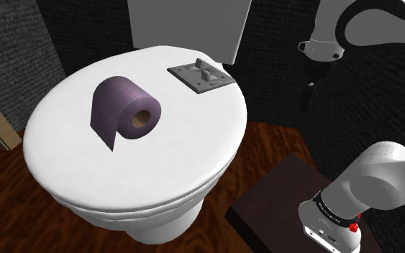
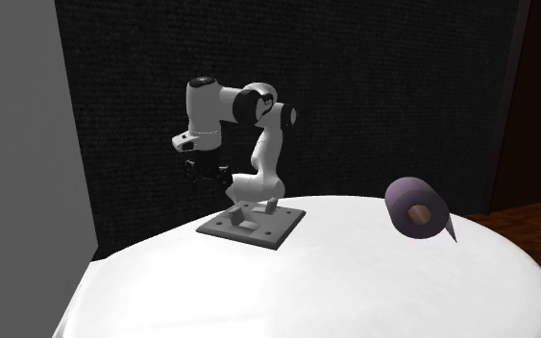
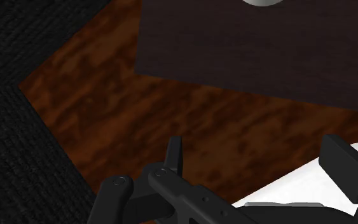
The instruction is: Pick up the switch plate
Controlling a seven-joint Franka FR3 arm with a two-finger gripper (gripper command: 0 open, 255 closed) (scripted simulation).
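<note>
The switch plate (image 1: 202, 75) is a flat grey square with two small toggles, lying on the white toilet lid (image 1: 85, 165) near its far right edge in the shoulder view. In the second exterior view the switch plate (image 2: 252, 224) lies at the lid's far side. My black gripper (image 2: 206, 173) hangs above and behind it, off the lid's edge and apart from the plate. In the wrist view the gripper (image 3: 255, 145) is open, its fingers (image 3: 174, 156) wide apart over brown wooden floor with nothing between them. A white lid corner (image 3: 311, 181) lies under the other finger.
A purple toilet-paper roll (image 1: 125, 109) lies on its side mid-lid, a loose sheet hanging. The grey cistern (image 1: 186, 25) stands behind the lid. My dark stand (image 1: 272, 205) sits at the shoulder view's lower right. Dark textured walls close in around the wooden floor (image 3: 120, 95).
</note>
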